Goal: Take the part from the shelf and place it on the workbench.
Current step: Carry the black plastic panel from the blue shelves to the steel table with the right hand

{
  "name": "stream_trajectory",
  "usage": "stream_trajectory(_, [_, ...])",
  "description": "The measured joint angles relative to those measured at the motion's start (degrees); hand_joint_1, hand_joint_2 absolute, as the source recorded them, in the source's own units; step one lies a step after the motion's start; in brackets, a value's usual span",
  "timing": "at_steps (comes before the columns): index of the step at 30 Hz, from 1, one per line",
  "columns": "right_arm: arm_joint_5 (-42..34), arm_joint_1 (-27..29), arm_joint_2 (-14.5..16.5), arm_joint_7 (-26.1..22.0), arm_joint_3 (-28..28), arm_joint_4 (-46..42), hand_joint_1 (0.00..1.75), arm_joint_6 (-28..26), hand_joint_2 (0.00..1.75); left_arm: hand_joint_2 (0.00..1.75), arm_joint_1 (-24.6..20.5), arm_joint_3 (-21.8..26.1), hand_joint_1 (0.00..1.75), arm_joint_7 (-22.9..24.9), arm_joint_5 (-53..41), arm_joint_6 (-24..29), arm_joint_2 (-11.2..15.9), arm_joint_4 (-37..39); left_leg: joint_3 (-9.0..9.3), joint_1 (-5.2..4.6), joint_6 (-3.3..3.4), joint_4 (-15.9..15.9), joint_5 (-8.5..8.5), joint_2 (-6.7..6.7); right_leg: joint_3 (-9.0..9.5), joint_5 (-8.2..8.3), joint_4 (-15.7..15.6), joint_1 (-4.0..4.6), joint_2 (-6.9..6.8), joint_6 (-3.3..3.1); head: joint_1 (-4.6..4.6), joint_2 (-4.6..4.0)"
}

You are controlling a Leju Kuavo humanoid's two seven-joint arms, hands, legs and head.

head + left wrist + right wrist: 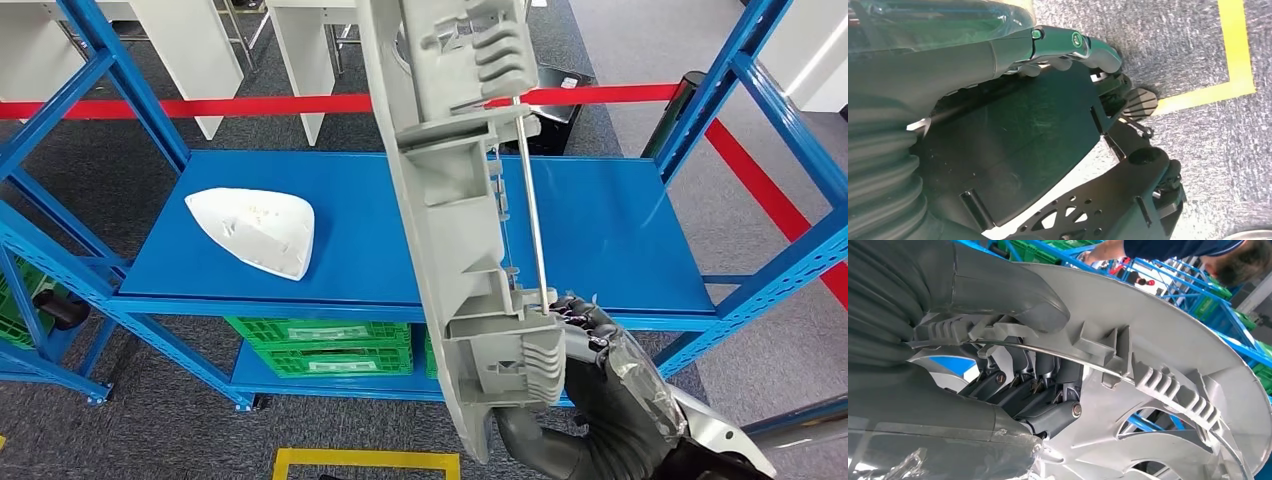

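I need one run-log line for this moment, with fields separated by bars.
right hand: holds grey part, lifted in front of blue shelf | left hand: hangs over floor | white part: on shelf

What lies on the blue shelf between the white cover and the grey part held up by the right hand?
Nothing: in the head view, bare blue shelf separates the white cover from the grey part gripped by the right hand.

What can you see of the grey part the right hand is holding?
The large grey ribbed plastic wheel-cover part looks moulded and matt, disc-like with spoke openings, stiffening ribs and clips on its back, and a thin metal wire ring running through the clips. The right hand grips its lower edge, thumb on one face, dark fingers behind. It is held on edge, nearly upright, in front of the blue metal shelf, clear of it.
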Motion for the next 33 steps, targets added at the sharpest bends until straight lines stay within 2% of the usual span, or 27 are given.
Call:
stream_trajectory(2, [-0.11,0.04,-0.01,0.0,-0.03,0.0,1.75,0.01,1.75,1.75,0.08,0.03,0.0,-0.01,0.05,-0.1,-0.08,-0.01,-0.28,0.14,0.43,-1.18,0.52,0.08,-0.39,0.09,0.04,-0.05,-0.01,0.7,-0.04,0.0])
stream_trajectory(3, [-0.2,0.07,-0.02,0.0,-0.04,0.01,1.75,0.01,1.75,1.75,0.08,0.05,0.0,-0.04,0.06,-0.11,-0.12,-0.02,-0.4,0.33,0.74,-1.8,0.86,0.16,-0.88,-0.86,0.86,-0.05,0.03,1.0,0.08,0.0])
stream_trajectory(4, [-0.3,0.08,-0.03,-0.01,-0.05,0.01,1.75,0.02,1.75,1.75,0.06,0.09,0.0,-0.06,0.07,-0.11,-0.17,-0.02,-0.63,0.56,1.0,-2.36,1.25,0.25,-1.71,-2.63,2.75,-0.07,0.09,1.28,0.31,0.0])
stream_trajectory(6, [-0.49,0.12,-0.04,-0.03,-0.03,0.03,1.75,0.03,1.75,1.75,0.02,0.17,0.0,-0.14,0.07,-0.1,-0.2,-0.02,-1.41,0.69,1.34,-2.42,2.01,0.33,-4.07,-7.31,9.52,-0.32,0.18,1.73,0.81,0.0])
stream_trajectory(7, [-0.53,0.15,-0.04,-0.04,-0.02,0.04,1.75,0.03,1.75,1.75,-0.02,0.23,0.0,-0.15,0.06,-0.1,-0.2,-0.02,-1.93,0.7,1.32,-2.28,2.3,0.34,-5.03,-8.86,12.93,-0.41,0.19,1.92,0.95,0.0])
stream_trajectory(8, [-0.55,0.21,-0.04,-0.04,-0.01,0.06,1.75,0.03,1.75,1.75,-0.07,0.28,0.0,-0.17,0.06,-0.1,-0.2,-0.02,-2.44,0.7,1.3,-2.07,2.55,0.34,-5.34,-9.35,15.02,-0.49,0.19,2.08,1.03,0.0])
stream_trajectory(9, [-0.55,0.26,-0.04,-0.03,0.0,0.08,1.75,0.03,1.75,1.75,-0.13,0.33,0.0,-0.18,0.05,-0.1,-0.2,-0.02,-2.93,0.7,1.25,-1.82,2.74,0.34,-4.83,-8.86,15.28,-0.54,0.19,2.18,1.1,0.0])
stream_trajectory(10, [-0.55,0.3,-0.04,-0.03,0.01,0.09,1.75,0.03,1.75,1.75,-0.2,0.39,0.0,-0.19,0.05,-0.1,-0.21,-0.02,-3.4,0.71,1.16,-1.51,2.87,0.32,-3.07,-7.43,13.05,-0.6,0.18,2.21,1.19,0.0])
stream_trajectory(12, [-0.55,0.31,-0.04,-0.02,-0.01,0.09,1.75,0.03,1.75,1.75,-0.34,0.52,0.0,-0.19,0.05,-0.1,-0.21,-0.02,-4.2,0.62,0.88,-0.82,3.03,0.28,1.9,-4.8,5.39,-0.63,0.17,2.07,1.31,0.0])
stream_trajectory(13, [-0.55,0.3,-0.04,-0.03,-0.02,0.08,1.75,0.03,1.75,1.75,-0.4,0.57,0.0,-0.19,0.04,-0.1,-0.21,-0.02,-4.57,0.53,0.6,-0.49,3.15,0.25,3.86,-4.1,2.03,-0.56,0.22,1.82,1.32,0.0])
stream_trajectory(14, [-0.56,0.28,-0.04,-0.03,-0.03,0.08,1.75,0.04,1.75,1.75,-0.44,0.61,0.0,-0.19,0.04,-0.1,-0.2,-0.02,-4.83,0.43,0.27,-0.27,3.32,0.24,4.78,-4.04,0.2,-0.48,0.26,1.56,1.3,0.0])
stream_trajectory(16, [-0.56,0.29,-0.04,-0.02,-0.04,0.07,1.75,0.05,1.75,1.75,-0.49,0.65,0.0,-0.18,0.03,-0.1,-0.15,-0.02,-5.2,0.3,-0.46,-0.1,3.85,0.2,4.66,-3.95,-0.59,-0.39,0.31,0.84,1.24,0.0])
stream_trajectory(18, [-0.58,0.31,-0.04,0.0,-0.04,0.08,1.75,0.05,1.75,1.75,-0.52,0.68,0.0,-0.18,0.03,-0.11,-0.08,-0.02,-5.58,0.3,-1.11,0.53,3.05,0.19,4.13,-3.27,-0.84,-0.61,0.06,-0.11,1.09,0.0])
stream_trajectory(19, [-0.6,0.32,-0.03,0.02,-0.05,0.09,1.75,0.05,1.75,1.75,-0.56,0.7,0.0,-0.18,0.02,-0.12,-0.04,-0.02,-5.98,0.34,-1.45,1.91,1.46,0.2,3.75,-2.84,-1.0,-0.74,-0.08,-0.62,0.89,0.0])
stream_trajectory(20, [-0.62,0.33,-0.03,0.03,-0.05,0.09,1.75,0.05,1.75,1.75,-0.64,0.71,0.0,-0.18,0.02,-0.13,-0.02,-0.02,-6.58,0.43,-1.77,4.45,-0.94,0.22,3.3,-2.42,-1.05,-0.79,-0.21,-0.97,0.63,0.0])
stream_trajectory(22, [-0.64,0.37,-0.02,0.05,-0.05,0.09,1.75,0.05,1.75,1.75,-0.83,0.73,0.0,-0.18,0.01,-0.12,0.03,-0.02,-7.83,0.54,-2.19,11.52,-5.68,0.24,2.16,-1.67,-0.87,-0.69,-0.34,-1.26,0.22,0.0])
stream_trajectory(23, [-0.65,0.41,-0.02,0.06,-0.03,0.09,1.75,0.05,1.75,1.75,-0.88,0.73,0.0,-0.18,0.01,-0.12,0.05,-0.02,-7.93,0.56,-2.24,14.21,-6.73,0.24,1.53,-1.29,-0.72,-0.62,-0.39,-1.27,0.14,0.0])
stream_trajectory(24, [-0.65,0.44,-0.02,0.09,-0.02,0.09,1.75,0.05,1.75,1.75,-0.86,0.72,0.0,-0.14,0.01,-0.13,0.07,-0.02,-7.33,0.56,-2.17,15.12,-6.5,0.24,0.87,-0.91,-0.54,-0.53,-0.41,-1.25,0.1,0.0])
stream_trajectory(25, [-0.66,0.48,-0.02,0.12,-0.01,0.09,1.75,0.05,1.75,1.75,-0.74,0.72,0.0,-0.08,-0.01,-0.14,0.08,-0.02,-5.89,0.56,-2.0,13.88,-5.19,0.24,0.23,-0.53,-0.37,-0.44,-0.39,-1.2,0.06,0.0])
stream_trajectory(27, [-0.66,0.56,-0.02,0.19,-0.01,0.08,1.75,0.04,1.75,1.75,-0.32,0.68,0.0,0.12,-0.05,-0.21,0.09,-0.02,-1.4,0.5,-1.37,6.95,-2.22,0.23,-0.85,0.23,-0.09,-0.24,-0.32,-0.98,-0.03,0.0])
stream_trajectory(28, [-0.66,0.6,-0.02,0.22,-0.01,0.08,1.75,0.02,1.75,1.75,-0.08,0.66,0.0,0.21,-0.08,-0.28,0.08,-0.02,0.73,0.42,-1.04,3.08,-1.54,0.21,-1.24,0.65,-0.01,-0.14,-0.3,-0.76,-0.05,0.0])
stream_trajectory(29, [-0.64,0.63,-0.02,0.26,-0.01,0.07,1.75,-0.02,1.75,1.75,0.13,0.63,0.0,0.28,-0.08,-0.33,0.06,-0.02,2.06,0.3,-0.75,0.31,-1.41,0.2,-1.55,1.13,-0.01,-0.09,-0.3,-0.47,-0.07,0.0])
stream_trajectory(31, [-0.59,0.69,-0.02,0.39,-0.01,0.06,1.75,-0.12,1.75,1.75,0.38,0.59,0.0,0.28,-0.08,-0.4,0.0,-0.02,2.58,0.04,-0.38,-1.86,-1.57,0.19,-2.09,2.19,-0.16,-0.12,-0.4,0.18,-0.08,0.0])
stream_trajectory(32, [-0.57,0.73,-0.03,0.47,-0.02,0.06,1.75,-0.16,1.75,1.75,0.44,0.58,0.0,0.27,-0.08,-0.39,-0.07,-0.03,2.1,0.04,-0.11,-2.07,-1.3,0.22,-2.34,2.67,-0.29,-0.12,-0.42,0.52,-0.09,0.0])
stream_trajectory(33, [-0.56,0.78,-0.05,0.55,-0.01,0.06,1.75,-0.19,1.75,1.75,0.46,0.57,0.0,0.22,-0.09,-0.39,-0.12,-0.03,1.67,0.15,0.25,-2.34,-0.88,0.32,-2.73,2.48,-0.18,-0.14,-0.39,0.83,-0.04,0.0])
